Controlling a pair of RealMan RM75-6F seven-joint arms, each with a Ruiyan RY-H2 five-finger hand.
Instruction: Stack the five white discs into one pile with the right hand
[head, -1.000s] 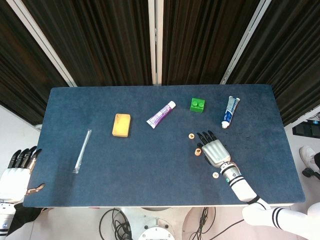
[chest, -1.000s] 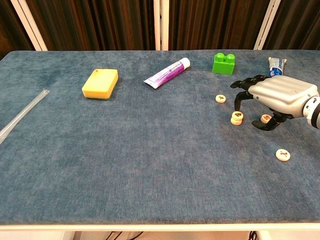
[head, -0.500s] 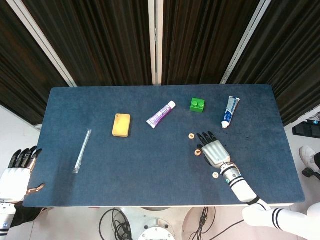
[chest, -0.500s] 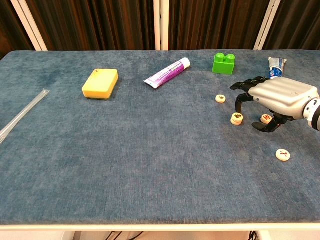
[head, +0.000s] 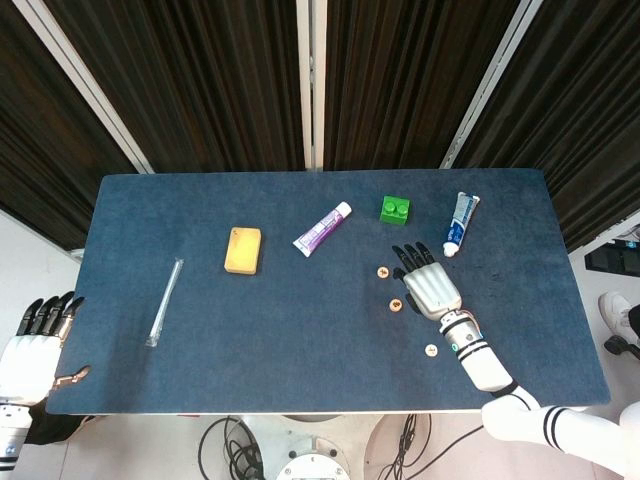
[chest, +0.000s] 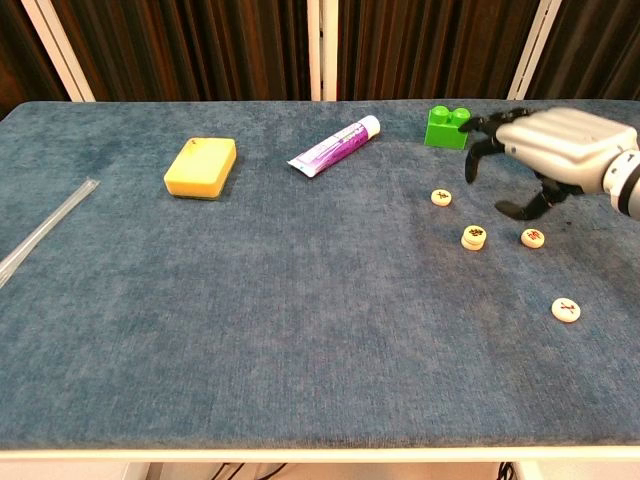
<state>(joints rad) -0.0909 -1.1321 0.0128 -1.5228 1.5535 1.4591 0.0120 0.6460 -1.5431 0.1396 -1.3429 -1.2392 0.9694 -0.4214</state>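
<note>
Blue table (chest: 250, 330) — discs (chest: 475, 237) lie below raised, empty right hand (chest: 545, 150).

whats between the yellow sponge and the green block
The purple tube lies between the sponge and the green block, shown in both views.

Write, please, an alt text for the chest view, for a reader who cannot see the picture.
The right robot hand hangs open above a blue table, holding nothing, over four visible white disc spots: one small pile and three single discs. Further back lie a green block, a purple tube and a yellow sponge.
</note>
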